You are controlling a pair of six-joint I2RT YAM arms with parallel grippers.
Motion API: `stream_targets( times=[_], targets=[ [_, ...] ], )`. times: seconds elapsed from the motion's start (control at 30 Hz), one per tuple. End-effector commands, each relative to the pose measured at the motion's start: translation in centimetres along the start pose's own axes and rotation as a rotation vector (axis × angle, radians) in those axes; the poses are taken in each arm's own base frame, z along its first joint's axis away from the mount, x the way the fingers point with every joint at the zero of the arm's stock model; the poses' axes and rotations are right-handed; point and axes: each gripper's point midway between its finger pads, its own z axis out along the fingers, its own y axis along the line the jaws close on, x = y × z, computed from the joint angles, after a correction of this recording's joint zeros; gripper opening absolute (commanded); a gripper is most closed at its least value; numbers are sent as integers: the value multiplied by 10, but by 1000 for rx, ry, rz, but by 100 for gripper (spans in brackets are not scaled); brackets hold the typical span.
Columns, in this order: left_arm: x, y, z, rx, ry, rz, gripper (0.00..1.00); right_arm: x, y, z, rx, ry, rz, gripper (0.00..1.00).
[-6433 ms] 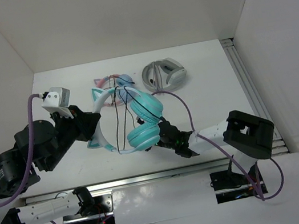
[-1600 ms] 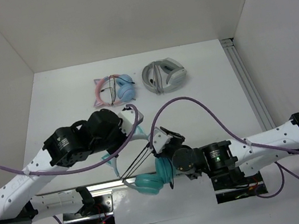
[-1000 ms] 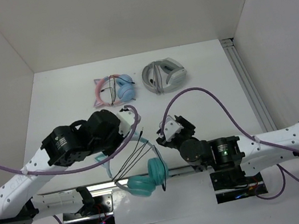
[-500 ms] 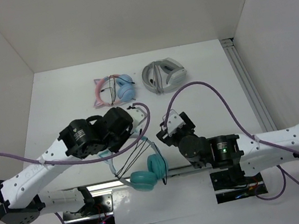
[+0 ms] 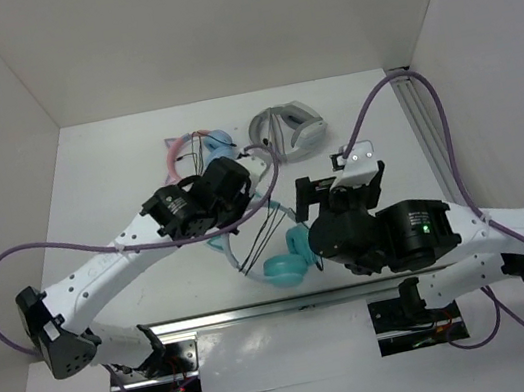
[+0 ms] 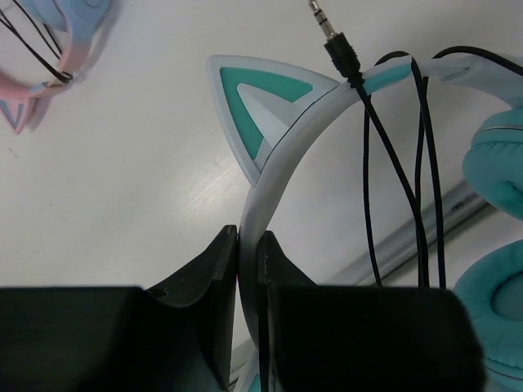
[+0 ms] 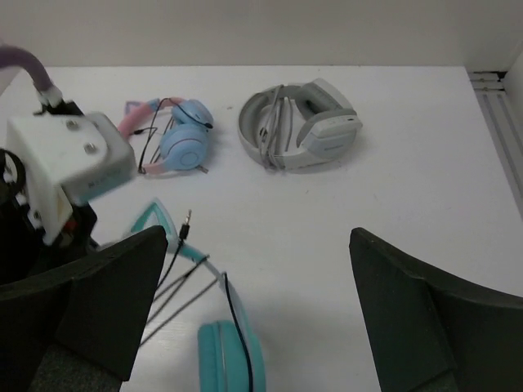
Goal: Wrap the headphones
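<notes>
The teal headphones [image 5: 286, 257] hang from my left gripper [image 6: 248, 235], which is shut on the pale headband just below a cat ear [image 6: 260, 108]. Black cable [image 6: 396, 171] is looped several times across the band, and its plug [image 6: 328, 31] sticks up free. Both teal ear cups [image 6: 500, 160] hang at the right of the left wrist view. My right gripper [image 7: 261, 310] is open and holds nothing. It hovers above and to the right of the headphones, with one ear cup [image 7: 230, 359] and the plug [image 7: 188, 219] below it.
Pink-and-blue cat-ear headphones [image 5: 195, 151] and grey-and-white headphones [image 5: 288, 131] lie at the back of the white table. A metal rail [image 5: 262, 310] runs along the front edge and another [image 5: 432, 141] along the right side. White walls enclose the table.
My left arm has lowered the headphones toward the table. My right gripper has opened wider and drawn back to the right, away from them.
</notes>
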Motion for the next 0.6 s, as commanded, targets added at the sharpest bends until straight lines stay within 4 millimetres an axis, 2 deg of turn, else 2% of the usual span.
stream_targets(
  times=[0.0, 0.03, 0.1, 0.13, 0.23, 0.27, 0.3, 0.33, 0.37, 0.4, 0.43, 0.47, 0.57],
  targets=[
    [-54, 12, 16, 13, -202, -147, 0, -15, -30, -3, 68, -50, 34, 100],
    [-61, 10, 20, 16, -221, -167, 0, -23, -31, -4, 65, -53, 46, 100],
    [-80, 19, 32, -26, -280, -205, 0, -37, -42, -7, 66, -65, 102, 100],
    [-79, 17, 49, -41, -267, -216, 0, -44, -47, -9, 70, -74, 126, 100],
    [-99, 20, 74, -22, -301, -263, 0, -53, -59, -12, 61, -84, 189, 100],
    [-97, 17, 98, -6, -262, -262, 0, -54, -61, -13, 52, -79, 202, 100],
    [-110, 17, 104, -4, -287, -266, 0, -57, -67, -14, 50, -81, 221, 100],
    [-112, 14, 115, -3, -280, -276, 0, -57, -66, -14, 41, -79, 231, 100],
    [-106, 15, 140, -14, -239, -276, 0, -58, -69, -15, 40, -80, 231, 100],
    [-113, 13, 145, -4, -243, -286, 0, -56, -64, -15, 17, -65, 234, 100],
    [-119, 18, 154, -11, -257, -298, 0, -60, -69, -17, 2, -63, 262, 100],
    [-113, 18, 172, 2, -229, -301, 0, -59, -69, -18, -10, -58, 258, 100],
    [-125, 22, 190, 48, -272, -322, 0, -61, -73, -22, -72, -42, 287, 100]
  ],
)
